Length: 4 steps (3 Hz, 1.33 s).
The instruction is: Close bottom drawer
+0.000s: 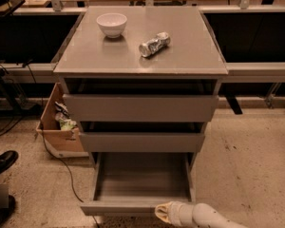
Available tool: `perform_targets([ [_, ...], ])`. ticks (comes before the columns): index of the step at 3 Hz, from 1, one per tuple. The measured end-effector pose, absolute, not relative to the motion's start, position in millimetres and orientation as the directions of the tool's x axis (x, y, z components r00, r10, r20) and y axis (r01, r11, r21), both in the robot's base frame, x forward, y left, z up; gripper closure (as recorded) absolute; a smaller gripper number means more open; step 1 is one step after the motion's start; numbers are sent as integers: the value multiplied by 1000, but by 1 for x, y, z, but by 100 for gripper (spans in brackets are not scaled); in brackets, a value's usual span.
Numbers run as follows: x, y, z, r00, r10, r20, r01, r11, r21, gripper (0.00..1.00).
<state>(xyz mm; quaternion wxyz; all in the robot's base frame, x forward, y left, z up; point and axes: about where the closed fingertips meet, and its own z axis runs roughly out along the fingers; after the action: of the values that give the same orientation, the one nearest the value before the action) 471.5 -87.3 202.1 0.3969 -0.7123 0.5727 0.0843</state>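
The grey cabinet [140,56] stands in the middle of the view with three drawers. The bottom drawer [141,178] is pulled far out, showing its long flat grey tray and its plain grey front [118,208] near the lower edge of the view. My gripper [164,212] comes in from the lower right on a white arm. Its pale tip lies at the right part of the drawer front. The two drawers above [140,109] stand slightly out.
A white bowl [111,24] and a crushed silver can [154,44] sit on the cabinet top. A cardboard box [61,127] with trash stands left of the cabinet, with a cable on the floor. A black shoe [2,163] is at the far left.
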Motion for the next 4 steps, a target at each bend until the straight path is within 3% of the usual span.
perform_targets([
  [2,484,-81,188,352,-757,-550,-865,-39,-500,100],
  [4,536,-63,141,375,-789,-487,-791,2,-612,100],
])
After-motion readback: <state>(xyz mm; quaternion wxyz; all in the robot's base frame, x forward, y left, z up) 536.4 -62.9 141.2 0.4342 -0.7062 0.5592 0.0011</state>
